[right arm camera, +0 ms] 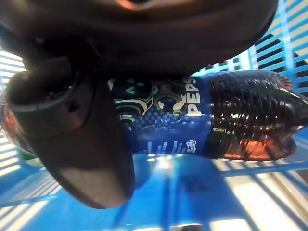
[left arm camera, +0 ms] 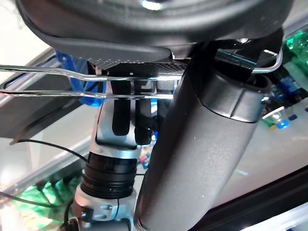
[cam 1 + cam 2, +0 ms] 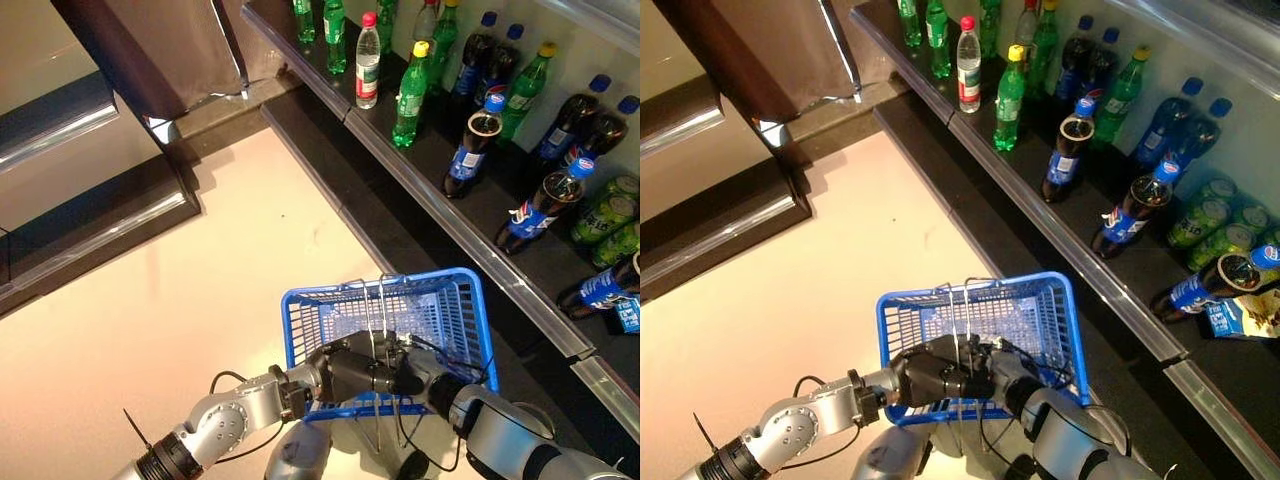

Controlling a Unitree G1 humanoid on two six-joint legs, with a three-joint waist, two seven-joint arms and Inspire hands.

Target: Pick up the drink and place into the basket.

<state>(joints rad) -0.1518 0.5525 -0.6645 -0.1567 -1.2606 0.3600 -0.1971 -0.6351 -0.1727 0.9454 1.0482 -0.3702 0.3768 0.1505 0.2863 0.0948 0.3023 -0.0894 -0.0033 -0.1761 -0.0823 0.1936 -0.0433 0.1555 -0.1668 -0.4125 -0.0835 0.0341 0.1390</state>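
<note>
1. Two hands meet at the near rim of the blue basket [image 3: 300, 330], which hangs over the pale floor [image 3: 150, 300] beside a low dark shelf [image 3: 500, 250].
2. The left hand [image 3: 352, 372] is clenched around the basket's wire handles [image 2: 57, 82]; its wrist view shows the fingers [image 2: 126, 115] curled over the two thin metal bars.
3. The right hand [image 3: 420, 382] reaches into the basket from the near side, and its wrist view shows it grasping a dark cola bottle [image 1: 231, 115] with a blue label, the thumb [image 1: 91, 144] wrapped across the bottle's body.
4. The bottle lies roughly sideways in that grip, with the basket's blue slatted wall and floor right behind it; whether it touches the basket floor cannot be told.
5. On the shelf stand more drinks: green bottles [image 3: 410, 95], a clear bottle with a red cap [image 3: 367, 62], and several dark cola bottles [image 3: 468, 150], some upright near green cans [image 3: 610, 215].
</note>
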